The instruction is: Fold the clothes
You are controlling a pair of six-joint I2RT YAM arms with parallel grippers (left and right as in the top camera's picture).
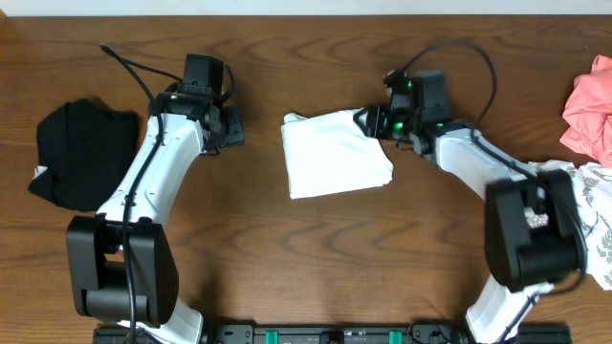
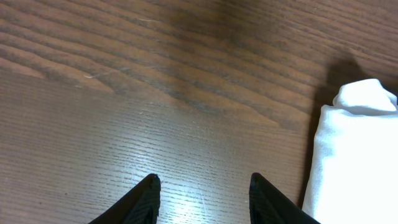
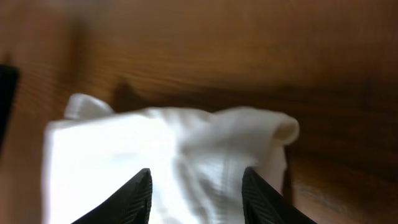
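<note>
Presently, the right tool (image 3: pixel 196 177) is held with its fingers spread over the 2 o'clock corner of the folded white T-shirt (image 1: pixel 335 158), and nothing is pinched. The left tool (image 2: pixel 205 180) is likewise spread and empty over bare counter (image 1: pixel 287 258), at the shirt's 10 o'clock. A black garment (image 1: pixel 81 153) is located far out at 9 o'clock.

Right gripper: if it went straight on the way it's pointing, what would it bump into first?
Most likely the folded white T-shirt, which lies directly ahead of the right gripper in its wrist view. How close it is, I can't tell.
</note>
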